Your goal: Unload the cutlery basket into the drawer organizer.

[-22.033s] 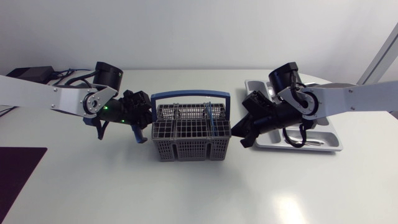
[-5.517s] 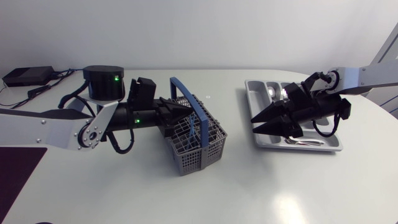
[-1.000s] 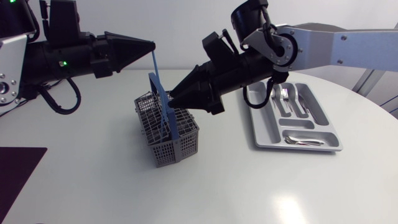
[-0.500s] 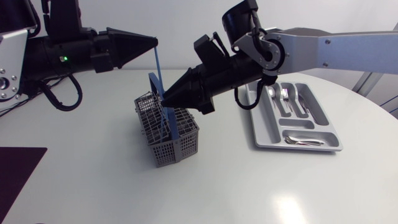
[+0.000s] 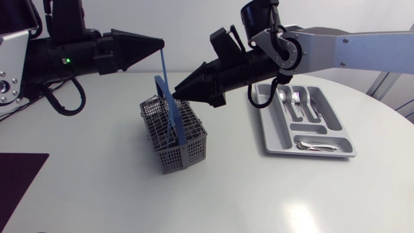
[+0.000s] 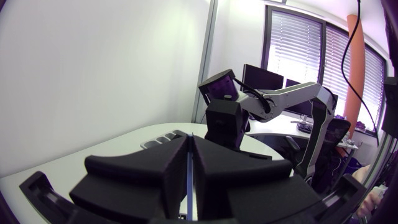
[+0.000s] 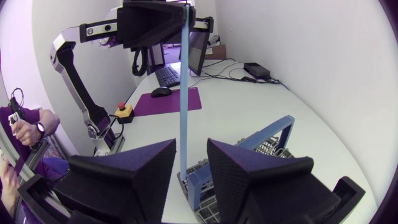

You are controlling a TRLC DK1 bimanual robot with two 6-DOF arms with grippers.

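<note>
A thin blue stick point(image 5: 162, 65) rises out of the grey cutlery basket point(image 5: 187, 145), lower end still inside. My left gripper point(image 5: 160, 44) is high above the basket, shut on the stick's top end point(image 6: 188, 168). My right gripper point(image 5: 174, 94) comes in lower, just over the basket's blue handle point(image 5: 167, 110). In the right wrist view the stick point(image 7: 184, 81) stands between my right gripper's point(image 7: 191, 146) fingers, close against one and clear of the other, so it is open. The grey drawer organizer point(image 5: 310, 154) lies to the right with cutlery point(image 5: 294, 98) in it.
A dark mat point(image 5: 19, 181) covers the table's front left corner. The organizer lies near the table's right edge. White tabletop stretches in front of the basket and organizer.
My right gripper has lifted slightly and levelled out beside the stick, its fingers moving further apart. The left gripper has drawn the stick upward; they and the basket are now still.
</note>
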